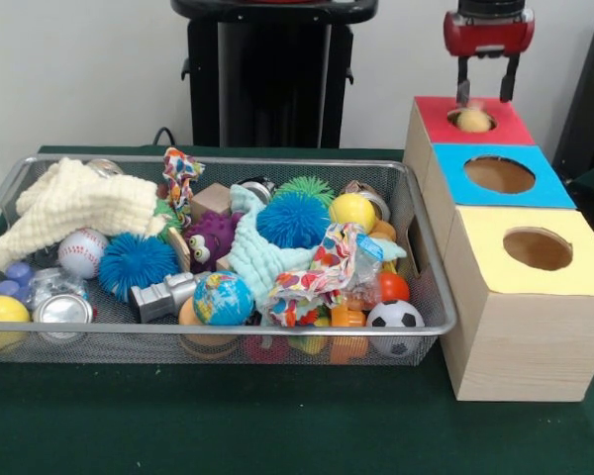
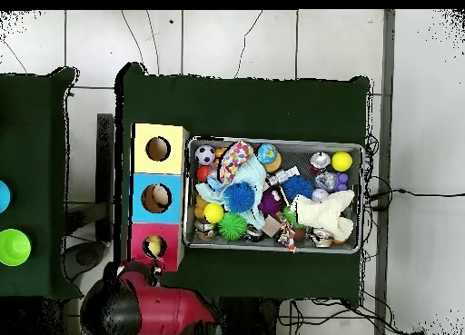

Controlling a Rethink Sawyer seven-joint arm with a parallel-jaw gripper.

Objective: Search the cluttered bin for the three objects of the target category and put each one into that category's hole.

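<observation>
The red and black tool [image 1: 486, 91] hangs directly above the round hole in the red-topped wooden box [image 1: 431, 121], at the far right of the green-covered counter [image 1: 277, 426]. Its two dark fingers [image 1: 463, 83] point down and stand a little apart, empty, just above a small pale yellow ball [image 1: 473, 120] that sits in the mouth of that hole. In the overhead view the same ball [image 2: 154, 248] shows inside the red box's opening.

Nearer than the red box, touching it in a row, come the blue-topped wooden box [image 1: 554, 188] and then the yellow-topped wooden box [image 1: 475, 257], each with a round hole in its top.

To the left of the boxes, just beside them, lies the silver wire-mesh bin [image 1: 431, 327], crowded with toys. Among them are a black-and-white miniature soccer ball [image 1: 395, 319] at the near right corner, a small globe ball [image 1: 223, 298] near the front middle, a white baseball [image 1: 82, 252] toward the left, a plain yellow ball [image 1: 1, 315] at the near left corner and another yellow ball [image 1: 352, 211] right of centre. A cream knitted cloth [image 1: 74, 203] is heaped at the far left, and two spiky blue rubber balls [image 1: 293, 220] lie among the clutter.
</observation>
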